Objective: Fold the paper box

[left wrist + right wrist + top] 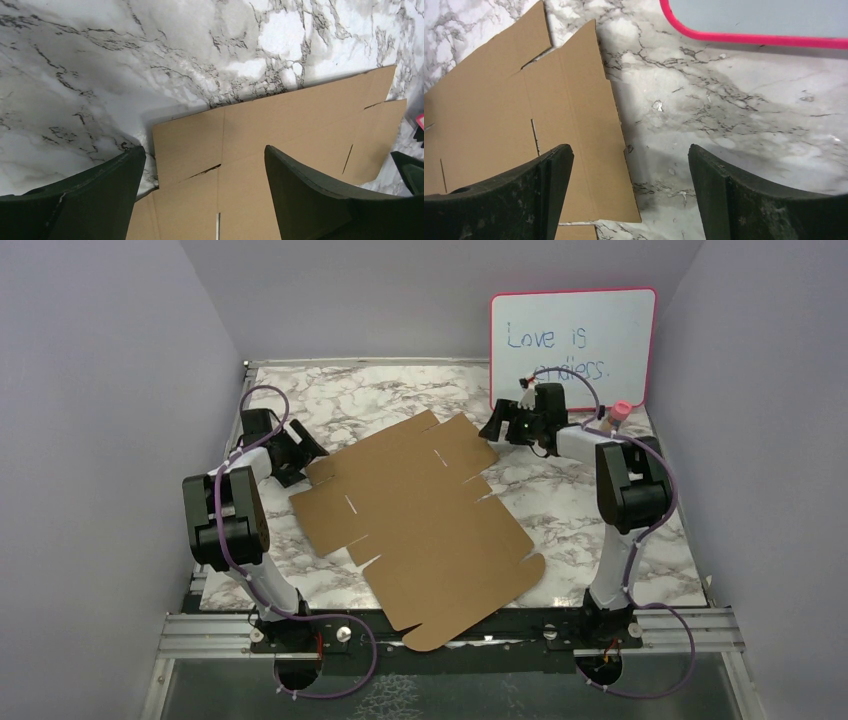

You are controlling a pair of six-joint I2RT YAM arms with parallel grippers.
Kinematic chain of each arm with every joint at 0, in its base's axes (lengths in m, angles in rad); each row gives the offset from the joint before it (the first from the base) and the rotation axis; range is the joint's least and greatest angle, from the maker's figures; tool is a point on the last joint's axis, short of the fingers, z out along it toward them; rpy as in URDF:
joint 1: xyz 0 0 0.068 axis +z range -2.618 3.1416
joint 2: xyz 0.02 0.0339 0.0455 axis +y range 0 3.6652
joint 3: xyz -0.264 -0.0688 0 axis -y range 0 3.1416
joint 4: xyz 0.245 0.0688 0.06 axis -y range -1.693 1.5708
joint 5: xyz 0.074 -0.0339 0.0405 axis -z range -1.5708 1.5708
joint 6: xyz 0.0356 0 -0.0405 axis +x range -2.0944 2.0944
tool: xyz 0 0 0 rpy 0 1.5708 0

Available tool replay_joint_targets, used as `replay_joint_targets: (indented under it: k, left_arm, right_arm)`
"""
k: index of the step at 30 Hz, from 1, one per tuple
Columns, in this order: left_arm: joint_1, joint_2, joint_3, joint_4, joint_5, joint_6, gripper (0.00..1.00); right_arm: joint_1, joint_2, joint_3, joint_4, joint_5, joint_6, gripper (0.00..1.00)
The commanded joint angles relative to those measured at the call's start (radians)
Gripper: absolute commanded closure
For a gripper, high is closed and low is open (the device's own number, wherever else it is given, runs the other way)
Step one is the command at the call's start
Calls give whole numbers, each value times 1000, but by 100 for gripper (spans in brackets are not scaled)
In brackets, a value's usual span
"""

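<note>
Item: paper box (420, 525). It is lying flat between my two grippers, all flaps unfolded. I am judging no fold begun and everything left to do.
Left gripper (205, 150): hovering spread wide over the sheet's corner, grasping nothing.
Right gripper (630, 150): likewise released, hanging above its far edge.

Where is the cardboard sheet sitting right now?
In the top view, the paper box lies flat, unfolded, in the middle of the table, between the left gripper and the right gripper, its near flap past the front edge.
</note>
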Motion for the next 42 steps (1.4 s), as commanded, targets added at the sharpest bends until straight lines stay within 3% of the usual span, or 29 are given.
replay_joint_targets:
  k: [1,6,13,19,27,32,35,42]
  left_arm:
    - [-2,47,18,-13,74,33,10]
    - [-19,61,33,-15,96,39,10]
    - [-46,85,56,-17,119,44,10]
    - [-94,116,113,-30,130,53,10]
    - [-114,125,197,-70,92,77,9]
    - [-112,137,229,-96,77,105,8]
    - [-102,140,231,-111,76,141,8]
    - [-48,146,214,-119,144,157,13]
  right_arm:
    - [7,61,34,12,-91,7,14]
    - [6,87,19,28,-177,33,31]
    - [-13,1,-107,82,-196,93,72]
    - [-29,-118,-230,93,-152,136,99]
    - [-48,-336,-427,45,29,188,99]
    - [-48,-403,-461,-4,109,154,76]
    - [-44,-426,-440,25,40,133,62]
    - [27,-376,-303,101,-1,162,50]
